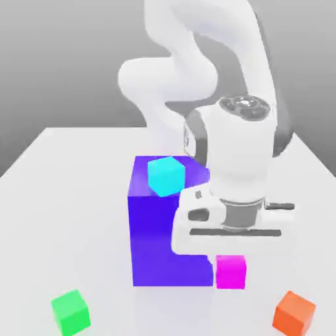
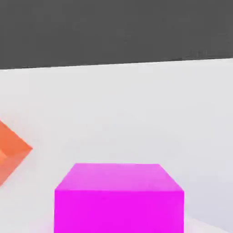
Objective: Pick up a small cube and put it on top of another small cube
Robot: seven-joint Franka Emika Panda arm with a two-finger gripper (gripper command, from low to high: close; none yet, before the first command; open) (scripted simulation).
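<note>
Reading the exterior view from its left to its right, we first meet the green cube (image 1: 70, 311) low at about seven o'clock on the white table (image 1: 39, 197), standing alone. Toward the middle rises the big blue-violet block (image 1: 154, 239), with a cyan cube (image 1: 165, 175) resting on its top face. Just beside the block's lower corner, at roughly five o'clock from it, sits the small magenta-pink cube (image 1: 231, 271), held in our gripper and raised off the table. Farthest over, at about four o'clock, lies the orange cube (image 1: 294, 313), apart from everything. In the hand view the magenta-pink cube (image 2: 119, 198) looms close with the orange cube (image 2: 11, 152) off at nine o'clock. The jaws are closed on the magenta-pink cube. We judge the task to be in its middle part: the cube is gripped and lifted, so carrying and stacking appear left to do.
</note>
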